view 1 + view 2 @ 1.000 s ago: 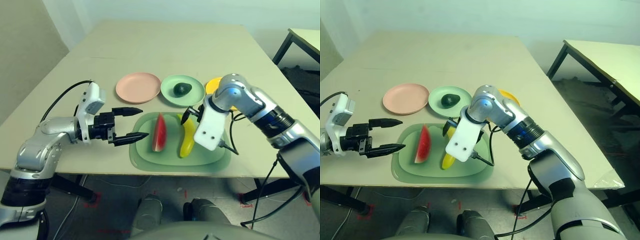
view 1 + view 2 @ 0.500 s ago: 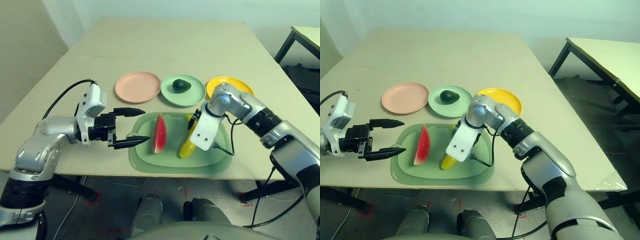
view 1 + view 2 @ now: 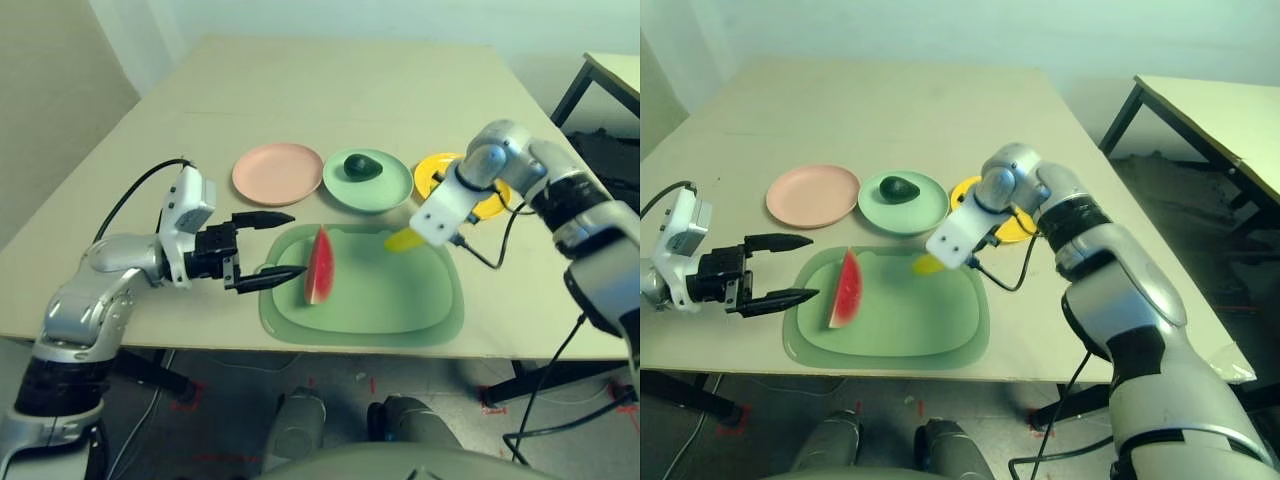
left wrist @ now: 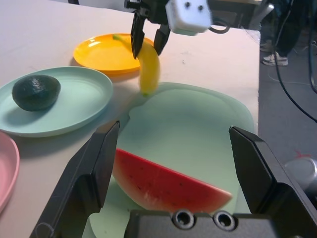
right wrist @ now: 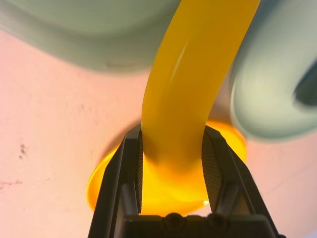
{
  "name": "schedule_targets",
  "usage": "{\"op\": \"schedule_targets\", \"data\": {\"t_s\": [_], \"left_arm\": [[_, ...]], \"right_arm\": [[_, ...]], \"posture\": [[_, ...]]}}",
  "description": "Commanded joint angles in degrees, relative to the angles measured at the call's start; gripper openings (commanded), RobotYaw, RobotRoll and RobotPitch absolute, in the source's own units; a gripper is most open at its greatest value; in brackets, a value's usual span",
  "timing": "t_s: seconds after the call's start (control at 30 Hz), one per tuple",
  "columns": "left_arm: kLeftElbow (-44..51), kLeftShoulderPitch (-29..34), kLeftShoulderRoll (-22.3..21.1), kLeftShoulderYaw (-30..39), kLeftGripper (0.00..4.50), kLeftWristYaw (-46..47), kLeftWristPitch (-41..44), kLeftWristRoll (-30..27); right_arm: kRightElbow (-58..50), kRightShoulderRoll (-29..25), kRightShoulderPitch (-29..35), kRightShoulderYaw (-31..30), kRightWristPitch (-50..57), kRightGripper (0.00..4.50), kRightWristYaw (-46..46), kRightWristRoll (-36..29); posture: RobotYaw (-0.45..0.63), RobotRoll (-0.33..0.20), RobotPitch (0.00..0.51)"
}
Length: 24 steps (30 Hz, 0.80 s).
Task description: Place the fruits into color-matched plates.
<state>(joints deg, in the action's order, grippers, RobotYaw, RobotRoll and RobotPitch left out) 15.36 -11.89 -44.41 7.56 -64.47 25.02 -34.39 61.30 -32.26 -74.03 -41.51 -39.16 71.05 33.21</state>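
A broad, pale beige rectangular counter (image 3: 330, 90) fills the middle of the room, standing before a plain light wall (image 3: 940, 30). To one side stands a second light-topped table on black metal legs (image 3: 1200, 110). The grey floor (image 3: 1160, 200) beneath carries small red tape marks (image 3: 190, 392).

2 head cams look down at table (image 3: 330, 90), wrist cams close, all share banana (image 4: 148, 69)

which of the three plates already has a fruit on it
The mint green plate, the middle one of the three, with the avocado on it. The pink plate and yellow plate are bare.
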Motion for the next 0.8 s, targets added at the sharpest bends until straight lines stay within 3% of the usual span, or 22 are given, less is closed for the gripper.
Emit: {"op": "schedule_targets", "data": {"t_s": [0.03, 0.8], "left_arm": [[1.2, 0.8, 0.1, -0.6, 4.5, 0.4, 0.4, -0.2], [1.9, 3.5, -0.9, 0.0, 4.5, 0.3, -0.2, 0.5]], "right_arm": [[6.2, 1.2, -2.3, 1.0, 1.7, 1.67, -4.5, 1.9], [16.6, 2.6, -1.8, 0.4, 16.8, 1.67, -25.1, 10.4]], "posture": [[0.14, 0.0, 0.075], [0.15, 0.0, 0.091]]}}
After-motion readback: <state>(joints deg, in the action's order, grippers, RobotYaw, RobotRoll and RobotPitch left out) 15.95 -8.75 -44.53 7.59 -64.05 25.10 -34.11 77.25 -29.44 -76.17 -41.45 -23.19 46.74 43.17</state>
